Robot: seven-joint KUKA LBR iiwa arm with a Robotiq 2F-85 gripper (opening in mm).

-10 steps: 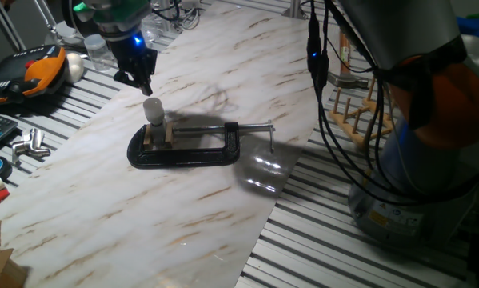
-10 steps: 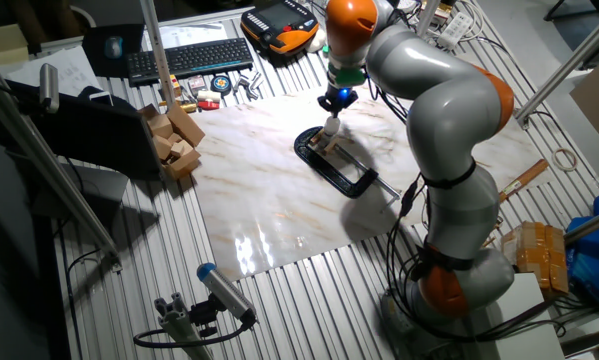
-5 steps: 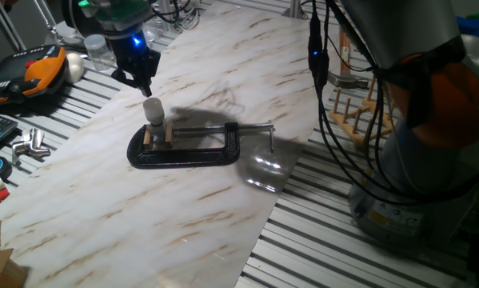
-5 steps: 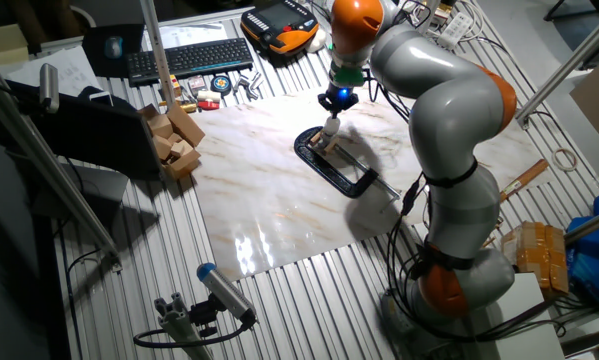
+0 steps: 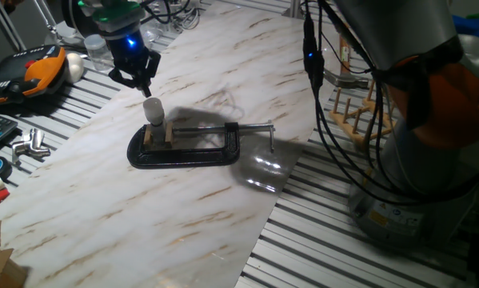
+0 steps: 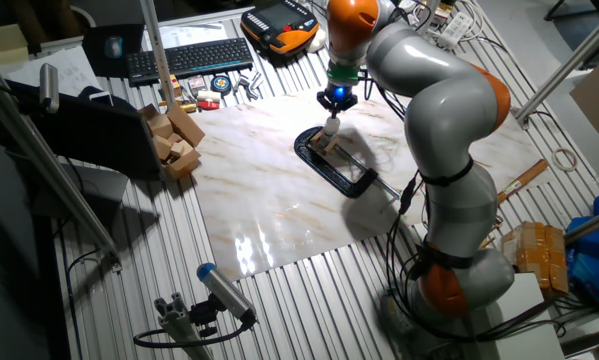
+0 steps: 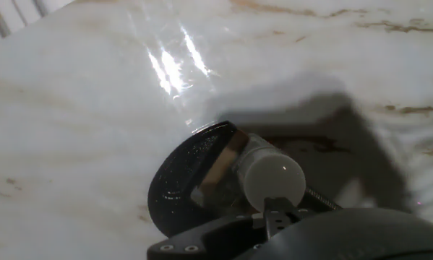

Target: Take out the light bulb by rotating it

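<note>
Since the earlier frames the black two-finger gripper [image 5: 137,78] has stayed just above the small frosted white globe bulb [image 5: 153,109], with the fingertips close to the bulb's top. Nothing on the board has shifted.

That bulb stands upright in a holder squeezed between small wooden blocks [image 5: 148,136] in the jaws of a black metal C-clamp [image 5: 185,147], which lies flat on the pale marble-patterned board [image 5: 183,216] nearer its left edge (as one fixed view shows it). The clamp's screw handle [image 5: 259,128] points toward the board's right edge. The bulb's lower part is hidden between the blocks, so its base cannot be made out.

From the other fixed view the gripper [image 6: 335,100] hangs just above the bulb [image 6: 332,126], its fingertips close to the top. In the hand view the bulb [image 7: 275,179] sits near the bottom of the frame, with a dark gripper part just beside it; the fingers hold nothing, though whether they are spread or closed I cannot tell.

A grey and orange robot arm [image 6: 434,90] reaches over the board from its base on the slatted metal table [image 6: 309,300].
</note>
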